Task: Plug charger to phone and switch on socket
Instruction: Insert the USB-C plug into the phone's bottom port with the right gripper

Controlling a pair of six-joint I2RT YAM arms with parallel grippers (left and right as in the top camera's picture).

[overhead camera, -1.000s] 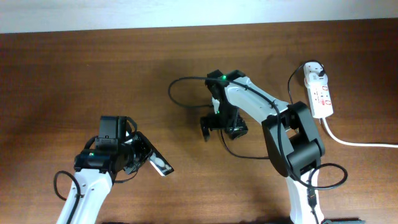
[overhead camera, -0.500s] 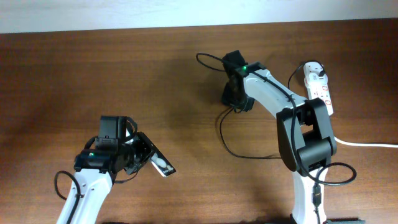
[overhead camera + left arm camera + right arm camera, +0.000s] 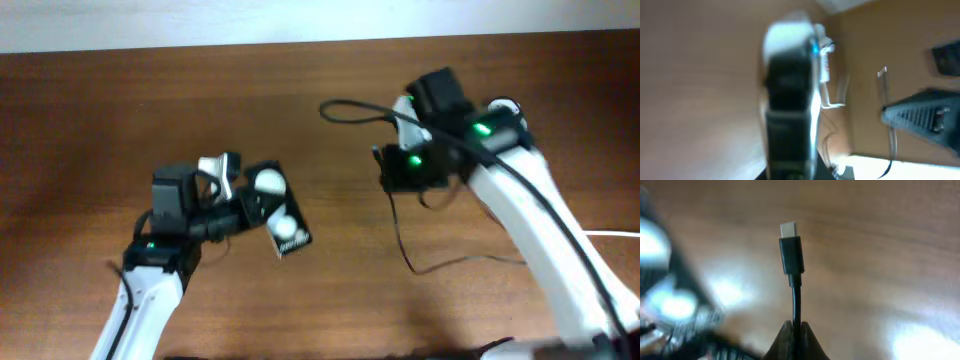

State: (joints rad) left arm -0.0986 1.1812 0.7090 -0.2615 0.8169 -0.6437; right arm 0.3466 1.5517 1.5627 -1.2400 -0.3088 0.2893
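The black phone (image 3: 283,218) is held off the table, its glossy face showing two bright white spots, with my left gripper (image 3: 248,205) shut on it. In the left wrist view the phone (image 3: 790,105) is a blurred dark slab seen edge-on. My right gripper (image 3: 392,168) is shut on the thin black charger cable (image 3: 400,232). In the right wrist view the fingers (image 3: 785,339) pinch the cable a little below the connector tip (image 3: 789,230), which points up and free. The white socket (image 3: 824,54) lies far off; overhead, my right arm hides most of it.
The charger cable (image 3: 340,106) loops behind the right gripper and trails across the brown table (image 3: 90,120) toward the right arm's base. The thick white cord (image 3: 612,235) runs off the right edge. The blurred phone (image 3: 662,275) shows at the left of the right wrist view.
The right gripper has shut on the charger cable and carried it up and to the right. The left arm has swung the phone up and toward the middle.
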